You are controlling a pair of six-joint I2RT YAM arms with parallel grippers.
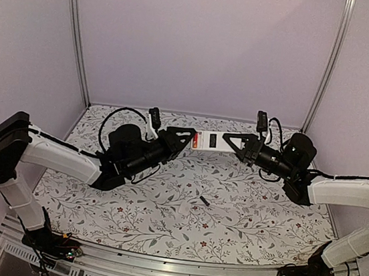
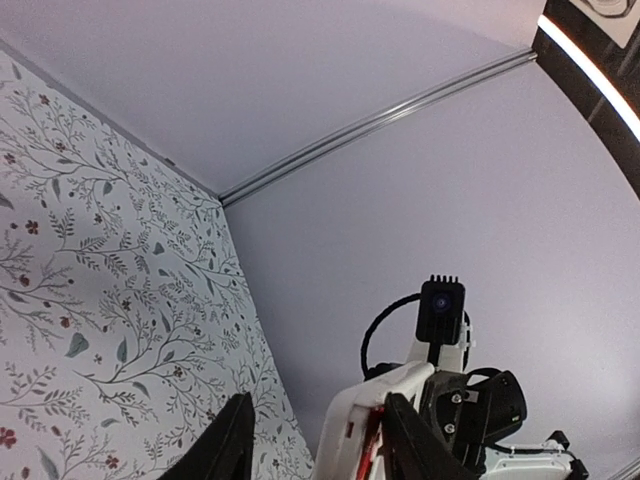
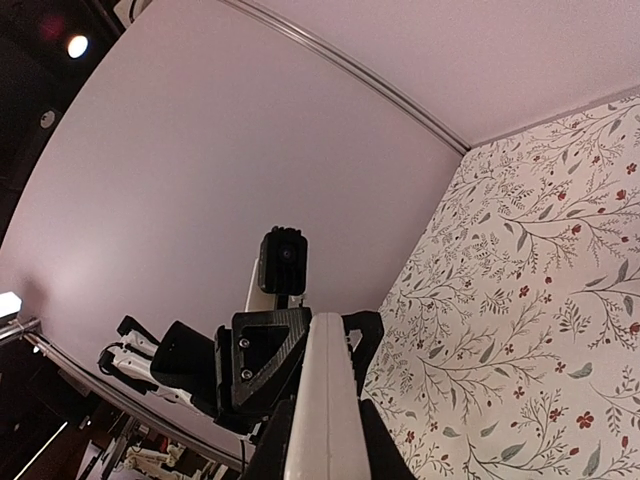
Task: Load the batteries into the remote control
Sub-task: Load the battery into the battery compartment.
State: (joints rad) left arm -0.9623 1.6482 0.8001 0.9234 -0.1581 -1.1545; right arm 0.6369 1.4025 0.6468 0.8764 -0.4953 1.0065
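The remote control (image 1: 208, 141), white with a red patch at its left end, hangs level in the air at the back of the table, between both arms. My right gripper (image 1: 230, 141) is shut on its right end; in the right wrist view the white body (image 3: 322, 400) is pinched between the two fingers of that gripper (image 3: 322, 435). My left gripper (image 1: 188, 137) is open around the left end. There the remote (image 2: 345, 430) lies against the right finger (image 2: 412, 440), and the left finger (image 2: 228, 445) stands apart. A small dark thin cylinder (image 1: 204, 200), probably a battery, lies on the table.
A small white flat piece (image 1: 184, 207) lies beside the dark cylinder on the flowered tablecloth (image 1: 128, 212). Pale walls with metal corner rails (image 1: 76, 30) close in the back and sides. Both arm bases sit at the near edge.
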